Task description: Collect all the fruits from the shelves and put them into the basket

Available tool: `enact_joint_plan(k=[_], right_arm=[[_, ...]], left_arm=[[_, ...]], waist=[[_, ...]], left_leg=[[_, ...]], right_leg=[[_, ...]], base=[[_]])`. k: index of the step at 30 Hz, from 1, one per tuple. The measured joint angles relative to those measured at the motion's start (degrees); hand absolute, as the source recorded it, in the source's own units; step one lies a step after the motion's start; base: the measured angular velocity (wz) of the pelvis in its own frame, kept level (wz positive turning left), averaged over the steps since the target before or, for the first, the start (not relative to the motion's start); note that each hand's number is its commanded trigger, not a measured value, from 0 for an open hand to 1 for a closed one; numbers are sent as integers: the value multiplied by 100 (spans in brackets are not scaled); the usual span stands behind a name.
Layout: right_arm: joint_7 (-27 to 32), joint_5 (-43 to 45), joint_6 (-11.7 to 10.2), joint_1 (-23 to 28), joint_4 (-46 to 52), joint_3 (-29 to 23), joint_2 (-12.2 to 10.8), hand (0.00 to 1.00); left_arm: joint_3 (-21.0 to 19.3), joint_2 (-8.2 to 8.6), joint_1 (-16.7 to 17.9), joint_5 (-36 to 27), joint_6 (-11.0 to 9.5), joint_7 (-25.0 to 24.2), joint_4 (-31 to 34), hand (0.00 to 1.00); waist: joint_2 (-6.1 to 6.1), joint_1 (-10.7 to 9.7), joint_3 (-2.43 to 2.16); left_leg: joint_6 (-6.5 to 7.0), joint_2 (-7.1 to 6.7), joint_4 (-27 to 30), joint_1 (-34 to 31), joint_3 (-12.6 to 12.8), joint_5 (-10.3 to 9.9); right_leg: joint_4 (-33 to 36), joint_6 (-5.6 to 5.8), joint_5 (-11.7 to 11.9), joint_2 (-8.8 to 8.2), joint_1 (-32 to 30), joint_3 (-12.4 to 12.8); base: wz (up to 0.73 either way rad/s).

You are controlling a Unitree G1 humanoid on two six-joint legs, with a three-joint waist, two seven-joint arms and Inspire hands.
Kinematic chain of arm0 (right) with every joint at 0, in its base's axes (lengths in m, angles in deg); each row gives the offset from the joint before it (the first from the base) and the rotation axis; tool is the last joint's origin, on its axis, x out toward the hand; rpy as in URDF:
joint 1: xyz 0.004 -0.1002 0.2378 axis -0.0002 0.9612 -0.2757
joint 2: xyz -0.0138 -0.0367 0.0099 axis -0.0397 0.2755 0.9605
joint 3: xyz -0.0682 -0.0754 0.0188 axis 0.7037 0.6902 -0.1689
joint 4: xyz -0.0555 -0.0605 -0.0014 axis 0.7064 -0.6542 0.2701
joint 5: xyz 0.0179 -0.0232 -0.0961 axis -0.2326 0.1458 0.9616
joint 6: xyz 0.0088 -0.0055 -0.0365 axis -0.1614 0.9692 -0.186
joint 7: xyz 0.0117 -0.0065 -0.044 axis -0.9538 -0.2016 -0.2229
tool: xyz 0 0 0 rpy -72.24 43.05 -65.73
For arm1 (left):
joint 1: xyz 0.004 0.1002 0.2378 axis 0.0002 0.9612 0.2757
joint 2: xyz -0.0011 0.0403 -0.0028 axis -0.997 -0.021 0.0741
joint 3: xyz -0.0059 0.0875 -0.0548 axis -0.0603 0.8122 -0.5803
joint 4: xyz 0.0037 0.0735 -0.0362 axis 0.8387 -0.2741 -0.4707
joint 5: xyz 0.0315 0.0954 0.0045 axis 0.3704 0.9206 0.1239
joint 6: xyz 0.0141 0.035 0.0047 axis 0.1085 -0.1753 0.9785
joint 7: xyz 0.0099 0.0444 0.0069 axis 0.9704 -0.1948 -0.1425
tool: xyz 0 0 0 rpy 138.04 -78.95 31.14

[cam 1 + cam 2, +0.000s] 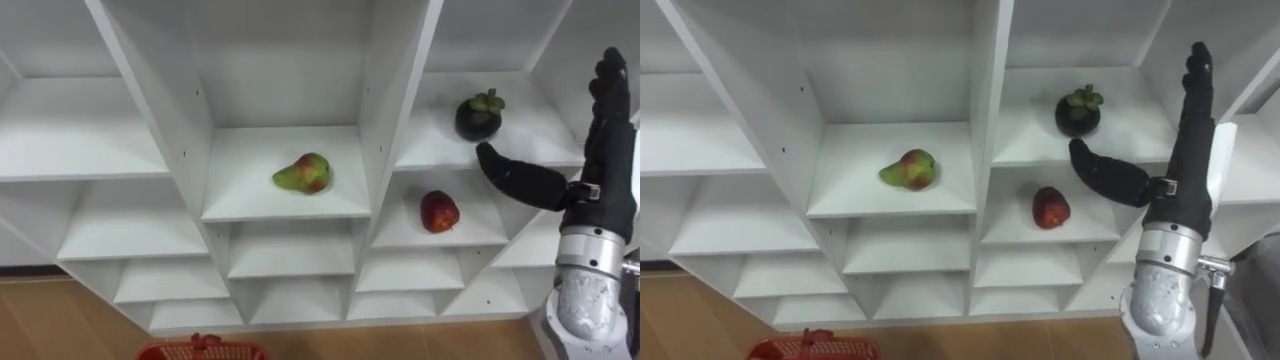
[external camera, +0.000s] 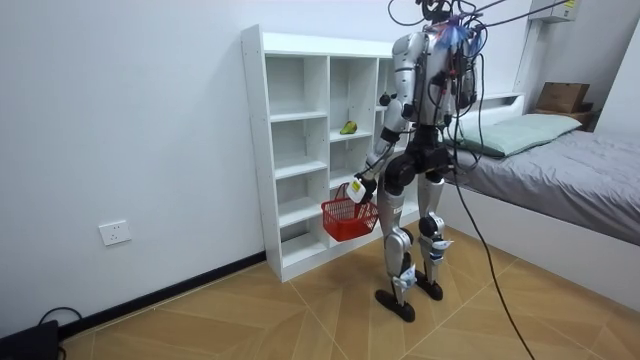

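Three fruits lie on the closet's shelves: pear, mangosteen, apple. Right hand, fingers straight and empty, hovers near the mangosteen and could knock it rolling off the shelf. Left hand grips the red basket by its handle.

body: silver-grey shell, black hips | right robot hand: black, silver cylindrical wrist | cables: dark, overhead

Both eye views look down from the robot's head, close to the closet, and share its middle shelves. The room view stands well off, seeing closet and robot obliquely.
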Motion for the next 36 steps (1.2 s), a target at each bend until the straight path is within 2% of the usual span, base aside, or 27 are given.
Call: enact_joint_plan(k=[4, 7, 10, 15, 20, 28, 36], right_arm=[[-51, -133, 171, -97, -135, -50, 131, 0], [-60, -137, 183, -214, -311, -71, 135, 0], [-132, -209, 305, -245, -350, -75, 137, 0], [-313, -343, 333, -314, -642, -96, 140, 0], [-497, -341, 512, -586, -986, -208, 146, 0], [-559, -326, 516, -800, -1001, -243, 162, 0], [-795, -323, 558, -1013, -1015, -244, 165, 0]], left_arm=[[-46, -7, 93, -4, 101, 6, 65, 100], [-63, -16, 124, -12, 110, 12, 64, 100], [-68, -16, 124, -15, 121, 12, 64, 100], [-130, -16, 124, -7, 216, 32, 71, 100], [-181, -14, 131, -2, 249, 53, 114, 100], [-183, -13, 128, 4, 320, 173, 114, 100], [-187, -23, 120, 4, 323, 162, 114, 100]], waist=[[-49, 17, -15], [-49, -5, -15], [-48, -2, -14], [-57, 1, -14], [-58, 6, -11], [-94, 18, -1], [-156, 19, 42]], left_leg=[[0, -2, 2, -30, -53, 0], [0, -2, 7, -24, -90, 0], [0, -2, 16, -23, -112, 0], [0, -5, 55, 13, -164, -1], [4, -11, 58, 1, -168, 3], [6, -15, 65, -4, -233, 6], [8, -21, 83, -5, -316, 7]], right_leg=[[7, 0, 1, -6, 22, -45], [9, 0, 1, -11, 30, -91], [11, 0, 1, -14, 58, -113], [8, 0, 1, -27, 118, -175], [6, -1, 0, -26, 108, -168], [13, -1, 0, -28, 145, -193], [15, -1, 0, -48, 194, -303]], base=[[5], [7], [5], [5], [0], [2], [5]])
